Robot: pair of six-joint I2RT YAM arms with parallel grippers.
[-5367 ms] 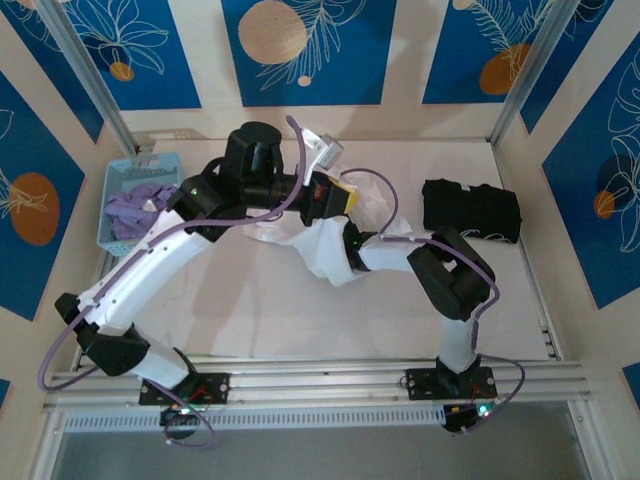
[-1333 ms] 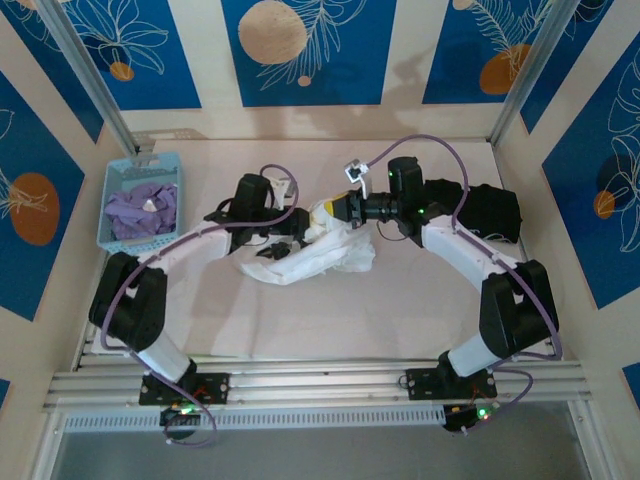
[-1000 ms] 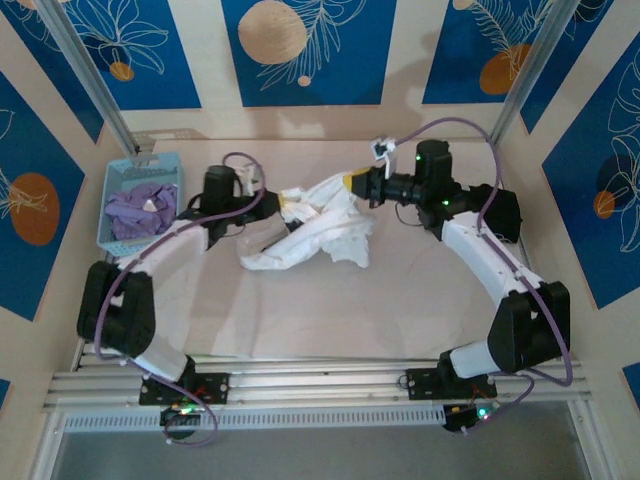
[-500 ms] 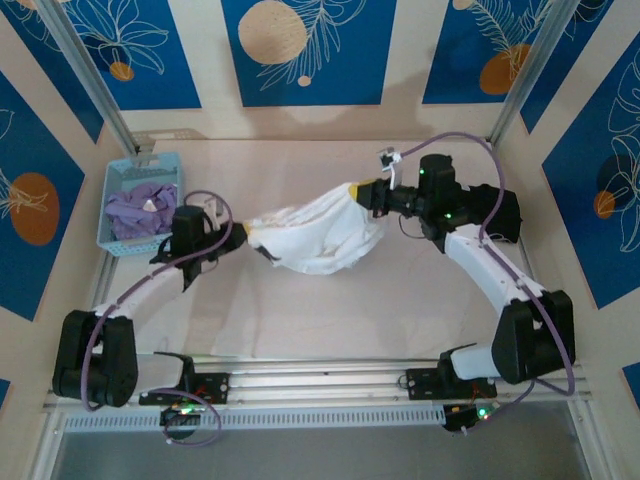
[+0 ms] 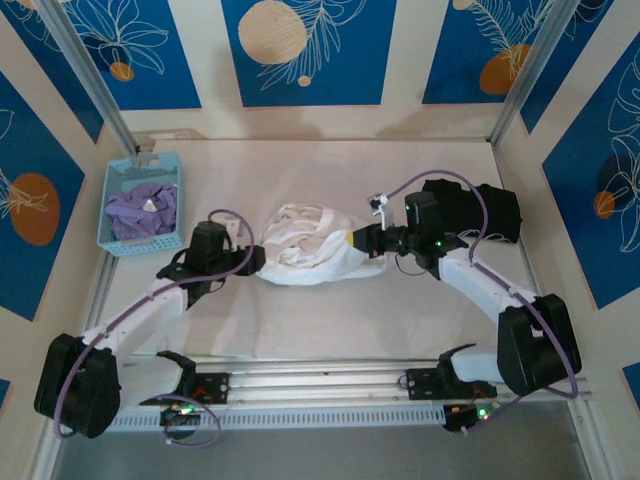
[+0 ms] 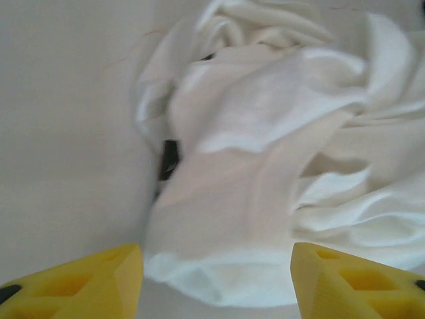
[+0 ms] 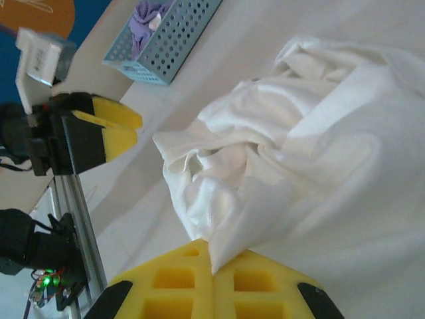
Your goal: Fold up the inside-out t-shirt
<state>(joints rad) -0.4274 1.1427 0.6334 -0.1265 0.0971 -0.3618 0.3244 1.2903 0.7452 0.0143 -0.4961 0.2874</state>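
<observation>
The right claw (image 7: 212,269) pinches a fold of the white t-shirt (image 7: 312,133) tight between its closed fingers. The rest of the shirt lies bunched on the table (image 7: 299,20) just ahead of it. Across the heap, the left claw (image 6: 216,272) stands wide, the shirt just ahead of its empty fingers. Beyond that claw sits the blue basket (image 7: 166,40).

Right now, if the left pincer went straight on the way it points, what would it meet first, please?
The white t-shirt: its near edge lies just ahead of the open left pincer, though the gap is hard to judge.
</observation>
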